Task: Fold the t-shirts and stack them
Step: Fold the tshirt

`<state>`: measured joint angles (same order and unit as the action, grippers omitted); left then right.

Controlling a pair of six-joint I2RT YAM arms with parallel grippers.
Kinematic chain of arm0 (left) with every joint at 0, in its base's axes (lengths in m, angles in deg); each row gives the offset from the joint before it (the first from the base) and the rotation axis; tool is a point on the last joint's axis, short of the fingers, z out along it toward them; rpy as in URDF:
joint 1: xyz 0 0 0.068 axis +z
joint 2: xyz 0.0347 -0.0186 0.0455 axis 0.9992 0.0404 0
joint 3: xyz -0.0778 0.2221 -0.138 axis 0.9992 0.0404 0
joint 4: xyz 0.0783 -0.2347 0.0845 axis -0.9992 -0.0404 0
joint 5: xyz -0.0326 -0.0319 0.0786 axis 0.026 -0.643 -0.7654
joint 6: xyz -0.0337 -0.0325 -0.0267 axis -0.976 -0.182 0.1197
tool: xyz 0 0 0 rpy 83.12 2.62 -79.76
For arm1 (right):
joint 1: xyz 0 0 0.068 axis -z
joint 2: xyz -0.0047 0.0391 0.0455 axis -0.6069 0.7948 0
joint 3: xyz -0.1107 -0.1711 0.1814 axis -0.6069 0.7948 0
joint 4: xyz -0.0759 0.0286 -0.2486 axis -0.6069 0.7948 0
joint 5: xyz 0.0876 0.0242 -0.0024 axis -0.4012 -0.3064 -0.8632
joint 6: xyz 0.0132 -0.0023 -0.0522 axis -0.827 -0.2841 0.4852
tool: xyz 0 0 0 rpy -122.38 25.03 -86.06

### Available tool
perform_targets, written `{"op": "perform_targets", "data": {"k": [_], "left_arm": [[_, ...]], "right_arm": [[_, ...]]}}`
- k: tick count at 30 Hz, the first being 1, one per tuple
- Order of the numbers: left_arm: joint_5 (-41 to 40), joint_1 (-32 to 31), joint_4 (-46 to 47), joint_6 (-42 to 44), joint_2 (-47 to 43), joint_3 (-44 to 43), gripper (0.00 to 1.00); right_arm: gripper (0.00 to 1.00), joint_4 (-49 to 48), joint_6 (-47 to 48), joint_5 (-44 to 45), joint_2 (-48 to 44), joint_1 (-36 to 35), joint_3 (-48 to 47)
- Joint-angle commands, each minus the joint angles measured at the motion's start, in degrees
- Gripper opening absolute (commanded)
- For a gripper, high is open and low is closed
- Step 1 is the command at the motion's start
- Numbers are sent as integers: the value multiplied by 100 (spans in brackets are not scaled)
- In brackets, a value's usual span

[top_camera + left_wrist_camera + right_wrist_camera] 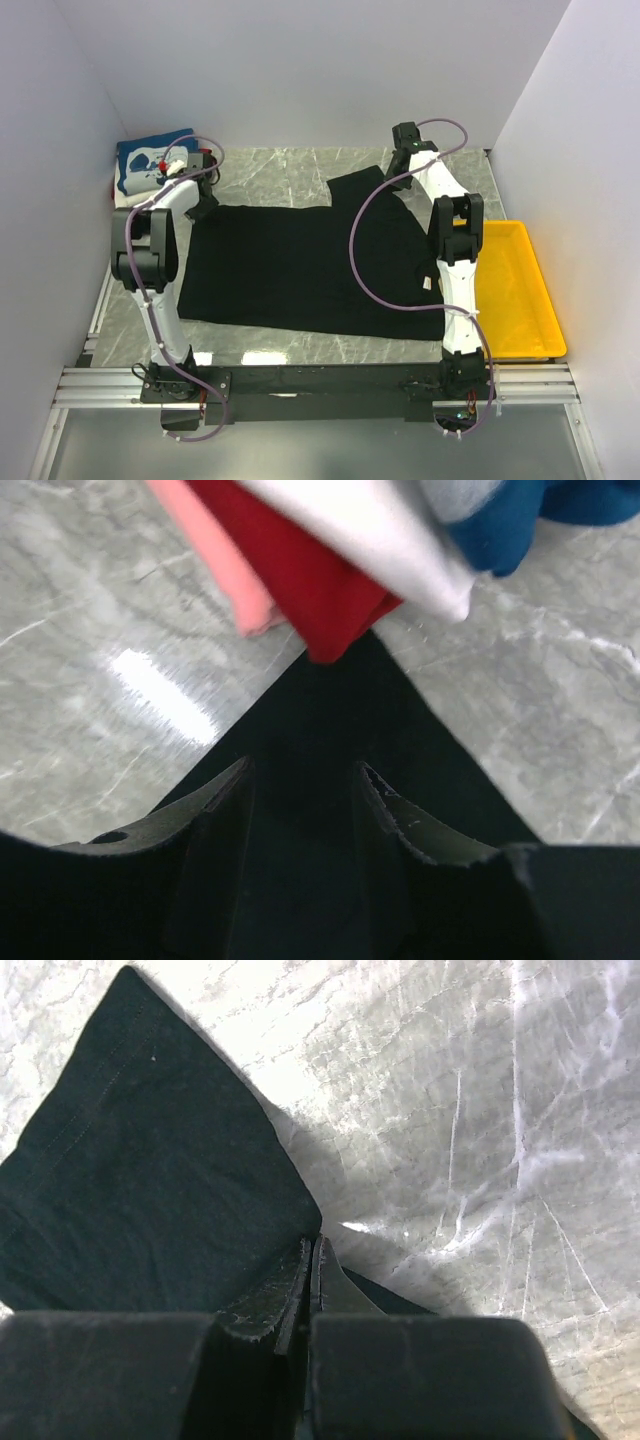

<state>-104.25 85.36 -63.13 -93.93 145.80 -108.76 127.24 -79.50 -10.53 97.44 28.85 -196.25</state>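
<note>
Black t-shirt (290, 270) lies flat mid-table (290, 170), one of its kind. Left arm reaches toward the far-left corner. The left hand (300, 775) has its jaws apart over the shirt's pointed corner and is not gripping. Right arm stretches to the far edge, right hand (312, 1245) clenched on the black sleeve's edge. Folded stack in the far-left corner: one blue t-shirt (150, 160), one white (380, 530), one red (310, 590), the red meeting the black tip. One yellow tray (515, 290) sits at the right edge, beside the right arm.
</note>
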Motion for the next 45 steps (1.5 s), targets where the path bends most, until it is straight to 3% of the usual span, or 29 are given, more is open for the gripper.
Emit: {"op": "perform_targets", "data": {"k": [1, 12, 26, 30, 37, 45], "left_arm": [[-139, 4, -56, -107, 180, -543, 49], [-306, -5, -495, -230, 1111, -1720, 47], [-570, -75, -715, -344, 1639, -2020, 45], [-544, -92, -750, -335, 1692, -2047, 37], [-491, -101, -724, -221, 1517, -2064, 12], [-421, -84, -478, 95, 981, -2117, 1]], "right_arm": [[0, -118, 2, 22, -495, 8, -66], [0, -277, 55, -110, -645, 60, 224], [0, -347, 63, -295, -724, 122, 330], [0, -365, 72, -339, -768, 148, 365], [0, -435, 19, -532, -856, 236, 400], [0, -839, -262, -1410, -1260, 587, 619]]}}
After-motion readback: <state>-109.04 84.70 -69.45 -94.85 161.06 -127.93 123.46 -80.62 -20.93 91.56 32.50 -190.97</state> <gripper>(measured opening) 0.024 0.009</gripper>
